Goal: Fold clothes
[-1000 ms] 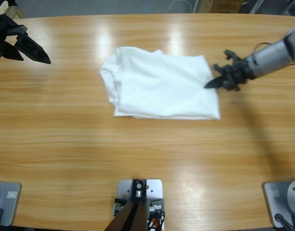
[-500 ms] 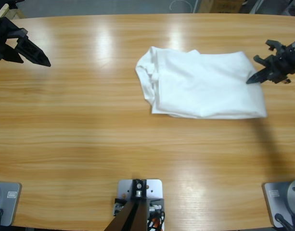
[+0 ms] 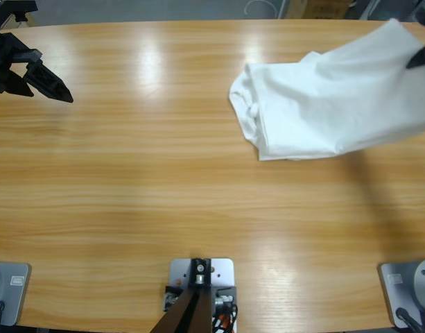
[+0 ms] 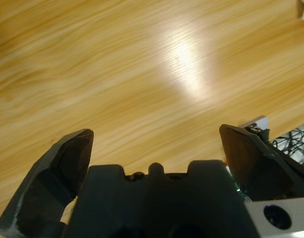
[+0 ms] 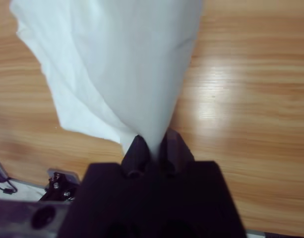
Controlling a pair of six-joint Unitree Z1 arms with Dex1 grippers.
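In the right wrist view, nearest the camera, the right claw (image 5: 151,145) is clamped tight on a gathered edge of the white T-shirt (image 5: 117,64), the cloth fanning out from the pinch toward 12 o'clock over the wooden table (image 5: 251,99). In the left wrist view the left claw (image 4: 156,148) stands wide apart with nothing between its jaws, only bare table (image 4: 117,64) beyond it. From the high view, the T-shirt (image 3: 330,104) lies toward 2 o'clock of the table (image 3: 198,194), its bunched end resting on the wood near the middle and its far end drawn up to the right edge, where just a dark tip of the right claw (image 3: 421,57) shows. The left claw (image 3: 42,80) hangs at about 10 o'clock, well apart from the T-shirt.
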